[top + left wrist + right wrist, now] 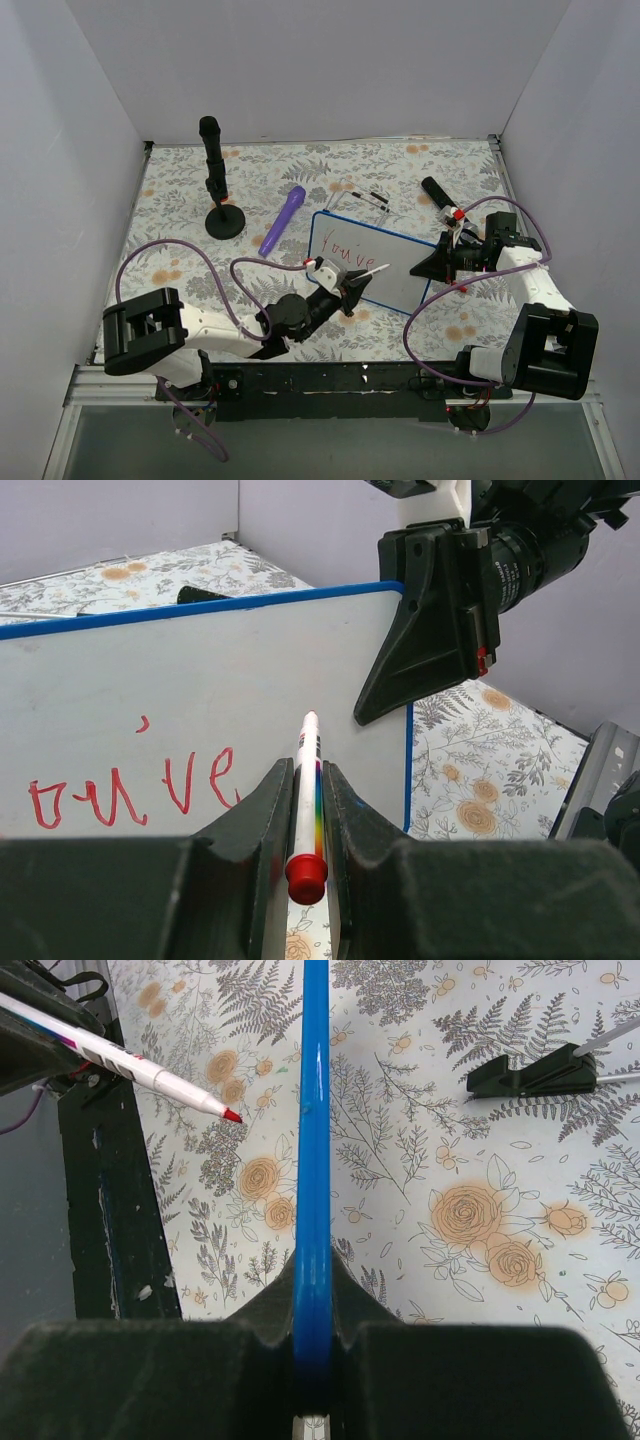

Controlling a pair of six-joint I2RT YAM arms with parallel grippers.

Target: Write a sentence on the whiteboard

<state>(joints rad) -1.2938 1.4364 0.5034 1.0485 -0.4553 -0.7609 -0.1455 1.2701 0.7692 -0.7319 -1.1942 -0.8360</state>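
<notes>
Black fingers of the left gripper (305, 772) fill the bottom of the left wrist view, clenched on a red marker (309, 742) that runs up between them, red cap end at the back, writing tip pointing forward out of the jaws. Ahead of those jaws stands the whiteboard (200, 670), white face toward them, blue rim along its top and right side. On it the sentence (135, 792), in thin red script, reads only "You've" in the top external view, its last letters lying just left of the marker tip. From the right wrist, the red tip hangs a little apart from the board, not touching it. The right gripper (312, 1272) is clamped on the board's blue edge, which runs straight forward out of its jaws, seen edge-on. To the right of that edge, well ahead of the jaws, a black clip (530, 1072) lies on the floral tablecloth (450, 1210). Farther back on the table are a purple cylindrical object (283, 220) and a black stand (218, 195).
</notes>
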